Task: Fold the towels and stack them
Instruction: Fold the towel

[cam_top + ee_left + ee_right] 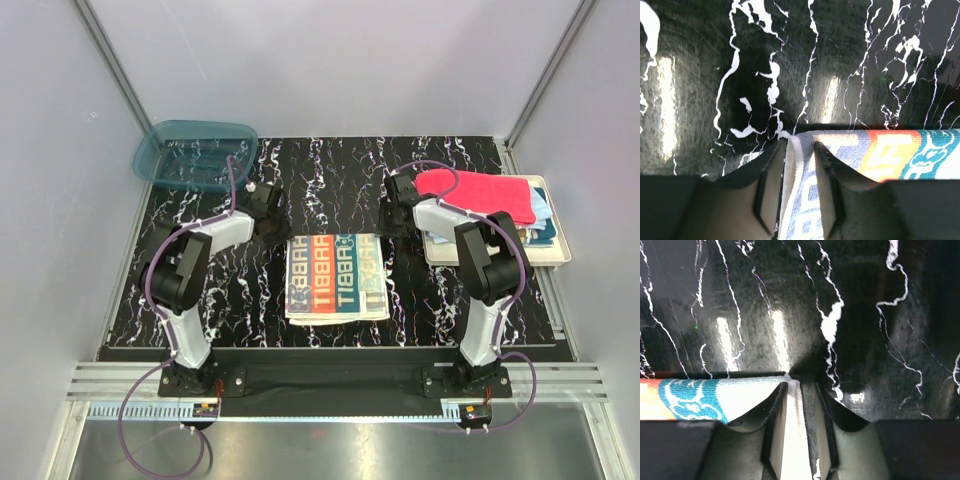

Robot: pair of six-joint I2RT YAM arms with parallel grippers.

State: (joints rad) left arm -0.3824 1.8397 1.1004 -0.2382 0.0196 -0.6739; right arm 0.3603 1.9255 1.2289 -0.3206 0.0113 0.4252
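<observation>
- The top camera looked steeply down from above the near edge, far enough to hold the whole black marbled table (330, 170).
- Each wrist camera sat low and very close, facing away across the tabletop.
- All three shared the lettered towel (337, 277); each wrist view caught one far corner.

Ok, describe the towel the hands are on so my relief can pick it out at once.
On the black marbled table, look at the middle, between the two arms, not at the cream tray on the right. The lettered towel lies flat there, its far corners between the fingers of the left hand and right hand. It alone has big letters on red and teal stripes.
</observation>
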